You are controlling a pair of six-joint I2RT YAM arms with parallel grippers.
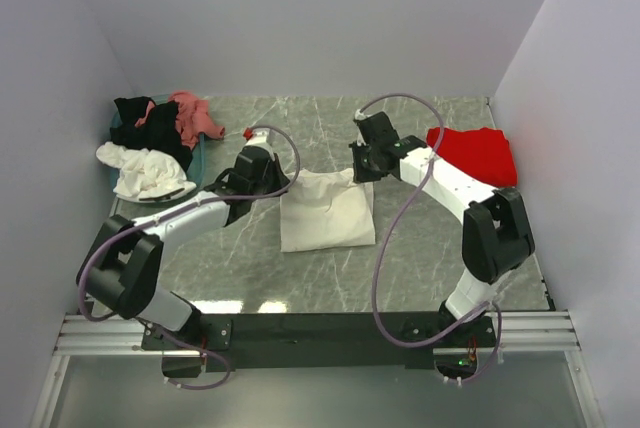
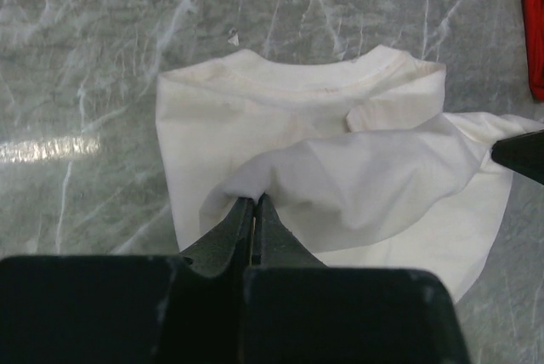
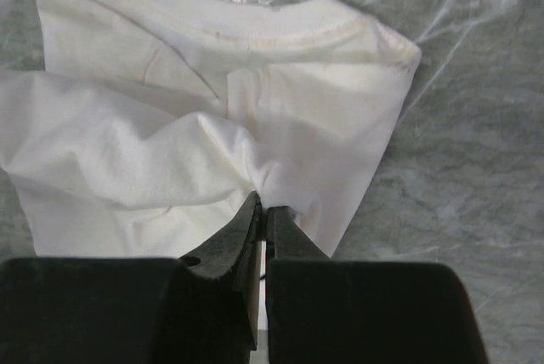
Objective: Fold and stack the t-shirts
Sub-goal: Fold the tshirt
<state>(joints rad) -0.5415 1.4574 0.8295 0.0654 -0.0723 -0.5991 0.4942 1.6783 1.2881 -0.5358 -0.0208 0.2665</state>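
The cream t-shirt [image 1: 326,210] lies partly folded at the table's middle, its collar toward the far edge. My left gripper [image 1: 283,184] is shut on its far left edge, seen in the left wrist view [image 2: 256,201] pinching a lifted fold of the cream t-shirt [image 2: 365,177]. My right gripper [image 1: 362,170] is shut on the far right edge; the right wrist view [image 3: 265,204] shows it pinching the cream t-shirt [image 3: 255,109]. The cloth hangs lifted between them. The red t-shirt [image 1: 476,153] lies at the right.
A teal basket [image 1: 196,160] at the back left holds black [image 1: 150,128], pink [image 1: 190,116] and white [image 1: 145,170] shirts spilling over its rim. A small red bit [image 1: 246,132] sits on my left wrist. Walls close in on both sides.
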